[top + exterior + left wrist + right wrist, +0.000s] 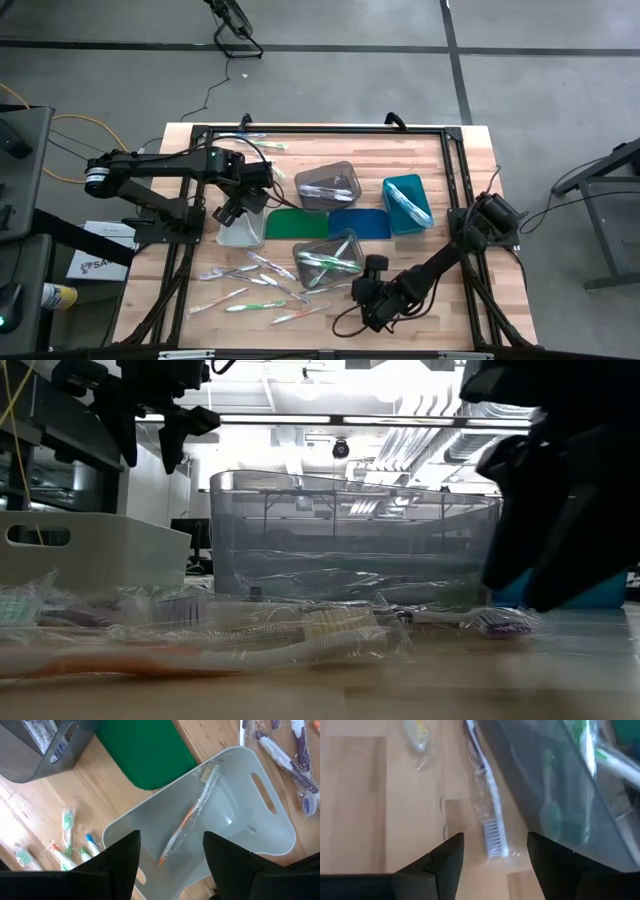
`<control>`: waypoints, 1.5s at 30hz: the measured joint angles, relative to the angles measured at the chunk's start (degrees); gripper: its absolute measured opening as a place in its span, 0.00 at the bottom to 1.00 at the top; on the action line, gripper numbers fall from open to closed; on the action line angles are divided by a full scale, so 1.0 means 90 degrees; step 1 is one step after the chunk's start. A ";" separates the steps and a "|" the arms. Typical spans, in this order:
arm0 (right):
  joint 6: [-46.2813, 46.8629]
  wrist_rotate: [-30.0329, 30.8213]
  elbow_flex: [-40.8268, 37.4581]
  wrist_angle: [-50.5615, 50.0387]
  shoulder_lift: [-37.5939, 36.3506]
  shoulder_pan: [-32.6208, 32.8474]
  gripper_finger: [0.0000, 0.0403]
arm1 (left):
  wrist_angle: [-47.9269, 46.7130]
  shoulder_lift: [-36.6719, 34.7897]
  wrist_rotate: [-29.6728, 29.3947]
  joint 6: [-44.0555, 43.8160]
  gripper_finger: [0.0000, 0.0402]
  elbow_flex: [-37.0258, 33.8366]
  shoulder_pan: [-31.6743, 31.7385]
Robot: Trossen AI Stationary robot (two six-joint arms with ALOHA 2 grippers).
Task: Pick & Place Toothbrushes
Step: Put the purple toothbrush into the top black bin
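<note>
1. My left claw (170,862) hangs above the pale bin (270,837), fingers spread wide and holding nothing. An orange-handled wrapped toothbrush (187,822) lies inside the bin, where I judge it was meant to go.
2. My right claw (495,852) is low over the table, wide and empty, lined up on a wrapped toothbrush (487,817) beside the clear bin (555,795), likely to grasp it.
3. More loose toothbrushes (250,285) lie scattered on the wooden table (190,180), awaiting sorting.

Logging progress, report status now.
Left gripper open over white bin, orange toothbrush inside. Right gripper open above wrapped toothbrush. Nothing blocking.
</note>
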 joint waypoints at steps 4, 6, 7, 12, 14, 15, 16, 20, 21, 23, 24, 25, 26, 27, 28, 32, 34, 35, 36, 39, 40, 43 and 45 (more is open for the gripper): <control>-0.0323 -0.0030 -0.0001 0.0015 0.0014 -0.0151 0.52 | 0.0000 0.0000 -0.0002 0.0000 0.53 0.0000 0.0000; -0.0489 -0.0116 0.0001 0.0049 0.0014 -0.0213 0.52 | 0.0000 0.0000 0.0000 0.0000 0.53 0.0000 0.0000; -0.0529 -0.0119 0.0001 0.0046 0.0014 -0.0231 0.52 | 0.0000 0.0000 0.0000 0.0000 0.53 0.0000 0.0002; -0.0611 0.0117 -0.0001 0.0044 0.0017 -0.0305 0.52 | 0.0000 0.0000 -0.0002 0.0000 0.53 0.0000 0.0001; -0.0478 0.0103 0.0001 0.0049 0.0017 -0.0379 0.52 | 0.0000 0.0000 -0.0001 0.0000 0.53 0.0000 0.0001; -0.0458 0.0047 -0.0001 0.0047 0.0017 -0.0398 0.52 | 0.0000 0.0000 -0.0002 0.0000 0.53 0.0000 0.0002; -0.0463 -0.0045 0.0000 0.0047 0.0018 -0.0411 0.52 | 0.0000 0.0000 -0.0002 0.0000 0.53 0.0000 0.0000; -0.0570 -0.0292 0.0000 0.0051 0.0019 -0.0344 0.52 | -0.0005 0.0000 -0.0002 0.0000 0.53 0.0000 0.0002; -0.0641 -0.0293 0.0000 0.0052 0.0019 -0.0311 0.52 | -0.0007 0.0000 -0.0002 0.0000 0.53 0.0000 0.0002; -0.0755 -0.0295 0.0001 0.0074 0.0019 -0.0252 0.52 | -0.0007 0.0000 -0.0002 0.0000 0.53 0.0000 0.0001; -0.0787 -0.0291 -0.0001 0.0078 0.0019 -0.0228 0.52 | -0.0008 0.0000 -0.0002 0.0000 0.53 0.0000 0.0000; -0.0809 -0.0288 0.0000 0.0075 0.0020 -0.0207 0.52 | -0.0010 0.0000 -0.0002 0.0000 0.53 0.0000 0.0002; -0.0811 -0.0281 0.0000 0.0076 0.0031 -0.0197 0.52 | -0.0010 0.0000 -0.0002 0.0001 0.53 0.0000 0.0002; -0.0799 -0.0279 0.0001 0.0085 0.0060 -0.0197 0.52 | -0.0010 0.0000 -0.0002 0.0000 0.53 0.0000 0.0002; -0.0755 -0.0286 0.0001 0.0081 0.0079 -0.0197 0.52 | -0.0010 0.0000 -0.0002 0.0000 0.53 0.0000 0.0002; -0.0733 -0.0407 0.0001 0.0119 0.0137 -0.0216 0.52 | -0.0012 0.0000 -0.0002 0.0000 0.53 0.0000 0.0002; -0.0713 -0.0489 -0.0006 0.0094 0.0165 -0.0211 0.52 | -0.0015 0.0000 -0.0002 0.0002 0.53 0.0000 0.0002; -0.0714 -0.0512 -0.0006 0.0109 0.0165 -0.0211 0.51 | -0.0017 0.0000 -0.0002 0.0002 0.53 0.0000 0.0002; -0.0712 -0.0546 -0.0006 0.0142 0.0165 -0.0211 0.50 | -0.0015 0.0000 -0.0002 0.0002 0.53 0.0000 0.0002; -0.0705 -0.0624 -0.0004 0.0152 0.0184 -0.0210 0.45 | -0.0019 0.0000 -0.0002 0.0002 0.53 0.0000 0.0002; -0.0651 -0.0626 -0.0004 0.0142 0.0184 -0.0210 0.42 | -0.0019 0.0000 -0.0002 0.0002 0.53 0.0000 0.0002; -0.0467 -0.0636 -0.0004 0.0151 0.0184 -0.0209 0.34 | -0.0022 0.0000 -0.0002 0.0002 0.53 0.0000 0.0001; -0.0324 -0.0642 -0.0004 0.0162 0.0184 -0.0209 0.28 | -0.0021 0.0000 -0.0002 0.0002 0.53 0.0000 0.0001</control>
